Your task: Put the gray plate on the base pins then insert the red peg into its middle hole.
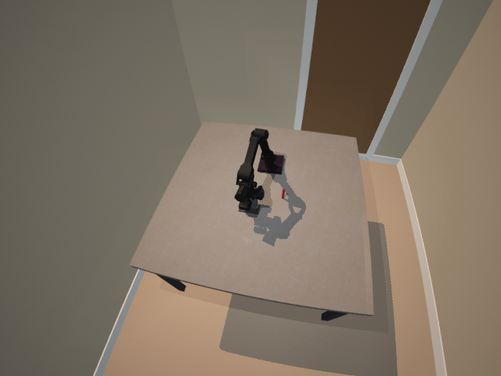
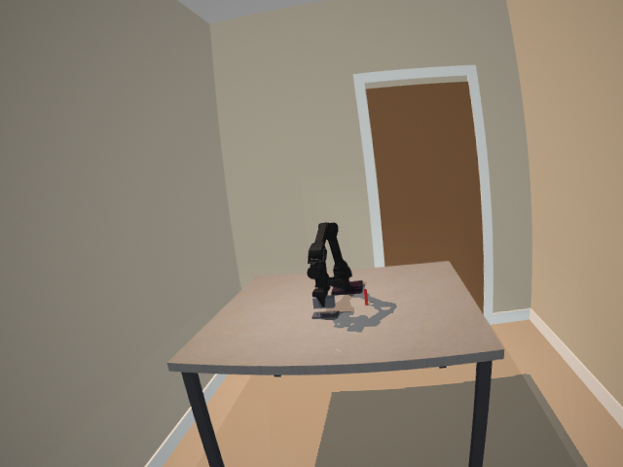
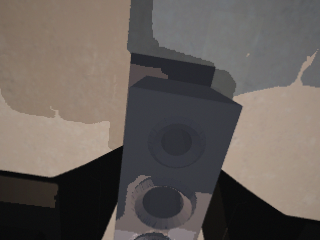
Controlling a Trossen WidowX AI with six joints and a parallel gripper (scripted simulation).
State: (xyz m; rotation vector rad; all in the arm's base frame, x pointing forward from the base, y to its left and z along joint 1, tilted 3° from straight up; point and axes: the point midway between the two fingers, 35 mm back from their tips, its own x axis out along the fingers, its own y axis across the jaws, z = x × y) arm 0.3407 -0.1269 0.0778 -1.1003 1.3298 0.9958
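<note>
The gray plate (image 1: 254, 203) (image 2: 329, 302) (image 3: 182, 107) hangs in my gripper (image 2: 322, 303) (image 3: 164, 153), which is shut on it. In the wrist view the plate's top face shows a middle hole with a wide, sloped rim and another round hole beyond it; its near end is cut off. The dark base (image 2: 316, 315) (image 3: 194, 75) lies on the table below the plate, with a gap between them in the exterior view. Its far end shows past the plate's far end in the wrist view. Its pins are hidden. The red peg (image 1: 282, 193) (image 2: 365, 296) stands upright to the right.
The table (image 1: 194, 243) (image 2: 272, 346) carries everything. The arm's dark mounting plate (image 1: 264, 168) (image 2: 355, 288) lies behind the base and peg. The arm's shadow falls across the table to the right of the base, near the peg.
</note>
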